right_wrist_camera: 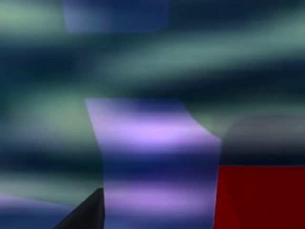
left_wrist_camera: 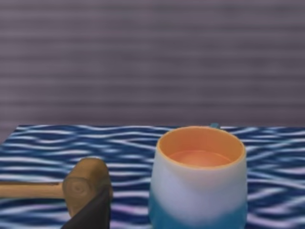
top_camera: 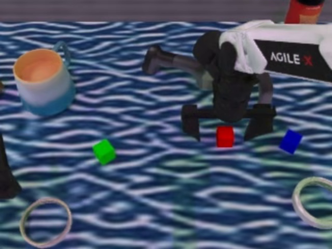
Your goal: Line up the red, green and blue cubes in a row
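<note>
Top view shows the right gripper [top_camera: 225,123] low over the surface, jaws spread either side of the red cube [top_camera: 224,136]. The blue cube [top_camera: 290,141] lies near its right, the green cube [top_camera: 104,151] well apart leftward. Left arm parked at the left edge.

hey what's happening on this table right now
The right gripper hangs open over the small red cube, one finger on each side, not closed on it. The small blue cube sits to its right and the small green cube far off to the left, so no row yet. The left arm is parked at the table's left edge.
</note>
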Motion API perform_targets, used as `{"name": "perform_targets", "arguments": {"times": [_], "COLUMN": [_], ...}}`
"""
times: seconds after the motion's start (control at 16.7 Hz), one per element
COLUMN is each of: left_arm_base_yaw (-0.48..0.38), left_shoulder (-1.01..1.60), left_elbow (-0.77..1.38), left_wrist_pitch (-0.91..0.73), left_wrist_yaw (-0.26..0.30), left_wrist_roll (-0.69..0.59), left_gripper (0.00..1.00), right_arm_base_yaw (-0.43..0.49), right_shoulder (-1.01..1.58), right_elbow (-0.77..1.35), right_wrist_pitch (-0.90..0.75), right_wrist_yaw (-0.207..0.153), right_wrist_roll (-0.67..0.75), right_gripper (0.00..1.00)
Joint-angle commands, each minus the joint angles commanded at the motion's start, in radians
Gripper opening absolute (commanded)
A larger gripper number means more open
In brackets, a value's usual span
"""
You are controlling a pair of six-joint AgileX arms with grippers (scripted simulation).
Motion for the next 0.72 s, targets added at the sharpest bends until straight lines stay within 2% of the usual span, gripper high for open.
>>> {"name": "perform_targets", "arguments": {"times": [0.12, 0.72], "left_arm_base_yaw": [0.0, 0.0], "left_shoulder": [0.0, 0.0], "left_elbow": [0.0, 0.0], "left_wrist_pitch": [0.0, 0.0], "left_wrist_yaw": [0.0, 0.0], "left_wrist_roll": [0.0, 0.0], "left_gripper": [1.0, 1.0], "right_arm_base_yaw": [0.0, 0.0], "right_shoulder": [0.0, 0.0], "right_elbow": [0.0, 0.0], "right_wrist_pitch": [0.0, 0.0], "right_wrist_yaw": [0.0, 0.0], "right_wrist_roll": [0.0, 0.0], "right_gripper": [1.0, 0.25]}}
